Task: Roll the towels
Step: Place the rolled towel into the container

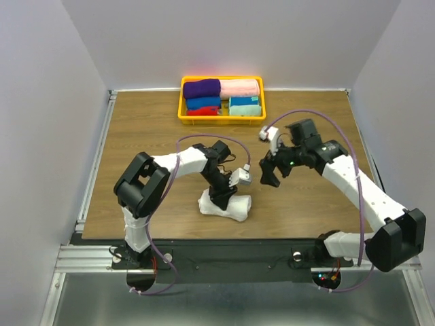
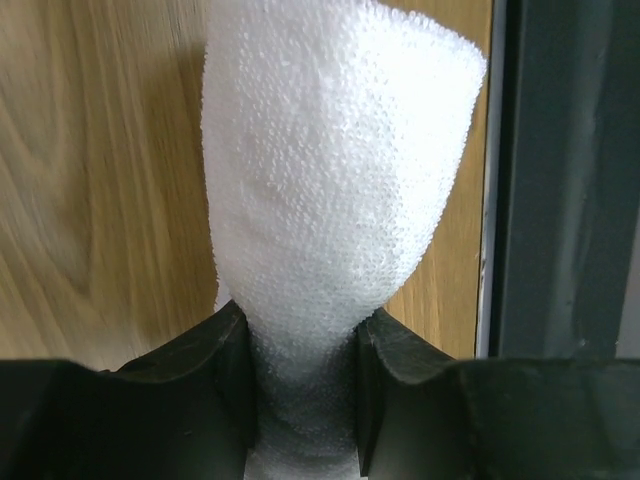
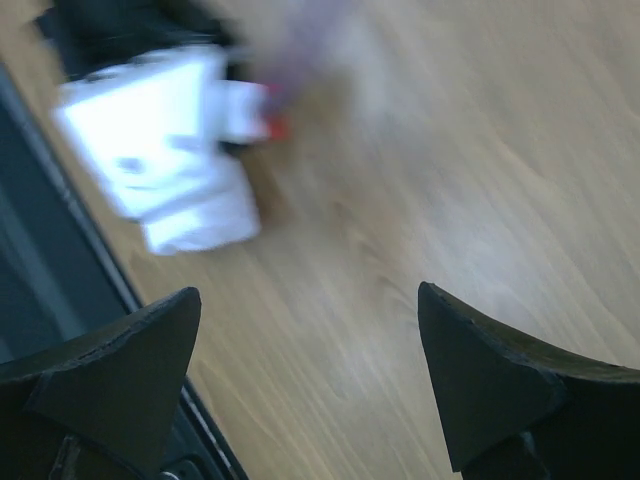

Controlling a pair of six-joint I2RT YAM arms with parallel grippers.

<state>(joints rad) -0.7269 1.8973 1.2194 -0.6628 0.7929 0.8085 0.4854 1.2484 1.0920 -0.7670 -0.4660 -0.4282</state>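
Left gripper (image 2: 300,335) pinches the white towel (image 2: 335,170), its black fingers (image 2: 205,365) squeezing the nubbly terry roll into a narrow waist. The roll lies near the front edge of the wood-grain table (image 1: 136,136). Right gripper (image 3: 307,295) hangs spread wide above bare wood, holding nothing (its view is badly blurred). At the far edge, a yellow plastic basket (image 1: 181,102) holds rolled towels (image 1: 241,87): purple, pink, blue, teal and a sliver of red, mostly hidden.

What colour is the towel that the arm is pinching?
White. The towel shows best in the left wrist view.
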